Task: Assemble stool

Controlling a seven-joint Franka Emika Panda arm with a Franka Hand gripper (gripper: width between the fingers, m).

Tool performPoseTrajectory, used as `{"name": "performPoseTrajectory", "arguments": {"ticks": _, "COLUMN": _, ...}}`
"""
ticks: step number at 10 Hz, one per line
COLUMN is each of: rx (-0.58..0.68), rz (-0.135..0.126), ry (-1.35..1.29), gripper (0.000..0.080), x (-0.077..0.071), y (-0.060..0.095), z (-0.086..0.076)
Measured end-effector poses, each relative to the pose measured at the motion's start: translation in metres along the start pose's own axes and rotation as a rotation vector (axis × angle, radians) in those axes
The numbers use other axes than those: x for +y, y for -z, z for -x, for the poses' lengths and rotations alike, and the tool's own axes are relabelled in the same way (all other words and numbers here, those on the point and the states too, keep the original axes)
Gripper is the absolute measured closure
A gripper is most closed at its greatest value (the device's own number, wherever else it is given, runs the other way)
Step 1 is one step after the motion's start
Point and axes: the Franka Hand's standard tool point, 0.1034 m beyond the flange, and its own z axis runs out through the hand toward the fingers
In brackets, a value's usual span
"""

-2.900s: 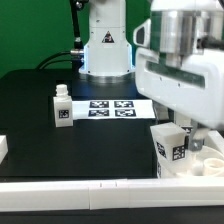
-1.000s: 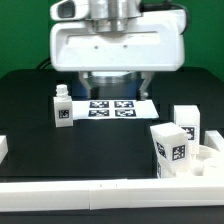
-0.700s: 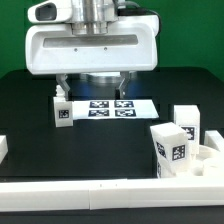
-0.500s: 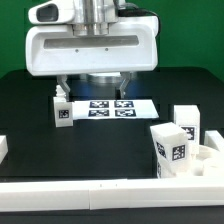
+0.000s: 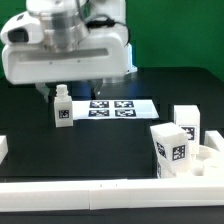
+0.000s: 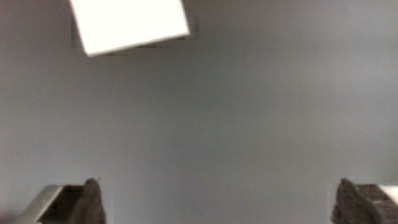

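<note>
One small white stool leg [image 5: 62,108] with a tag stands upright on the black table, left of the marker board [image 5: 112,107]. Two more tagged legs [image 5: 172,146] [image 5: 187,122] stand at the exterior view's right, by the round seat [image 5: 206,162] at the lower right corner. My gripper [image 5: 77,90] hangs above the table just behind the small leg, open and empty. In the wrist view the gripper [image 6: 222,205] shows two dark fingertips [image 6: 71,203] far apart over bare table. A white block-like shape [image 6: 130,25] lies ahead; I cannot tell which part it is.
A long white border bar [image 5: 90,190] runs along the front edge, with a short piece [image 5: 3,148] at the exterior view's left. The arm's white body [image 5: 65,55] fills the upper left and hides the table behind it.
The gripper has swung from the exterior view's right, past the middle, to the left and now sits turned above the small leg. The parts have not moved.
</note>
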Motion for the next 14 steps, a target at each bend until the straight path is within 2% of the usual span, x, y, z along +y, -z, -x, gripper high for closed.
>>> {"name": "performPoseTrajectory", "arguments": {"ticks": 2, "rx": -0.099, "rz": -0.01, "ry": 0.001, "gripper": 0.0151, "x": -0.001, "y": 0.0, "z": -0.002}}
{"name": "performPoseTrajectory", "arguments": {"ticks": 3, "rx": -0.188, "rz": -0.017, "ry": 0.0, "gripper": 0.0151, "x": 0.001, "y": -0.005, "z": 0.006}}
{"name": "performPoseTrajectory", "arguments": {"ticks": 5, "rx": -0.336, "rz": 0.014, "ry": -0.002, "gripper": 0.0151, "x": 0.021, "y": -0.017, "z": 0.019}}
{"name": "performPoseTrajectory", "arguments": {"ticks": 6, "rx": -0.419, "rz": 0.015, "ry": -0.011, "gripper": 0.0151, "x": 0.026, "y": -0.022, "z": 0.03}}
{"name": "performPoseTrajectory", "arguments": {"ticks": 7, "rx": -0.46, "rz": 0.021, "ry": -0.013, "gripper": 0.0151, "x": 0.028, "y": -0.026, "z": 0.032}}
{"name": "performPoseTrajectory", "arguments": {"ticks": 10, "rx": -0.619, "rz": 0.009, "ry": -0.034, "gripper": 0.0151, "x": 0.027, "y": -0.028, "z": 0.035}}
{"name": "performPoseTrajectory", "arguments": {"ticks": 11, "rx": -0.601, "rz": 0.016, "ry": -0.031, "gripper": 0.0151, "x": 0.028, "y": -0.029, "z": 0.03}}
{"name": "performPoseTrajectory", "arguments": {"ticks": 12, "rx": -0.632, "rz": 0.026, "ry": -0.078, "gripper": 0.0151, "x": 0.026, "y": -0.031, "z": 0.034}}
{"name": "performPoseTrajectory", "arguments": {"ticks": 13, "rx": -0.678, "rz": 0.046, "ry": -0.12, "gripper": 0.0151, "x": 0.02, "y": -0.037, "z": 0.032}}
{"name": "performPoseTrajectory", "arguments": {"ticks": 14, "rx": -0.711, "rz": 0.052, "ry": -0.128, "gripper": 0.0151, "x": 0.023, "y": -0.045, "z": 0.033}}
